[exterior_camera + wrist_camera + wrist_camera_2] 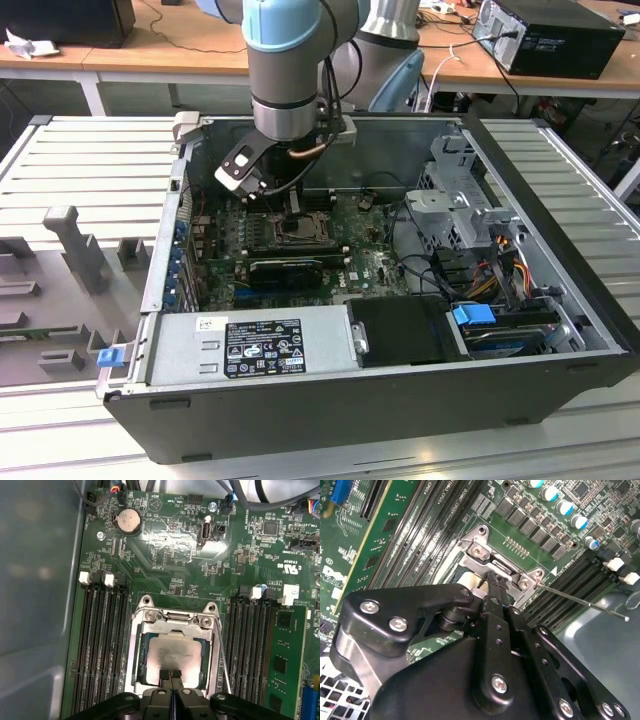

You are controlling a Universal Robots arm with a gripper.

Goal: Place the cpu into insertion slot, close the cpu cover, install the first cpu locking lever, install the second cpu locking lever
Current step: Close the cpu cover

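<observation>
The cpu [172,650] lies flat in the insertion slot [298,229], its dull silver face up. The cpu cover [138,652], a thin metal frame, lies down around the chip, and its window shows the chip's face. My gripper [171,676] is shut, its two black fingers pressed together with nothing between them. The tips rest at the edge of the chip's face and the cover. In the second wrist view the fingertips [492,582] sit just by the cover's hinge end [492,560]. One thin wire locking lever [585,602] sticks out unlatched beside the socket.
Long black memory slots [102,645] flank the socket on both sides, and one holds a green memory card [285,660]. The case wall [35,580] stands close on one side. A black card [288,268], the power supply [250,345] and the drive cage [460,195] crowd the case.
</observation>
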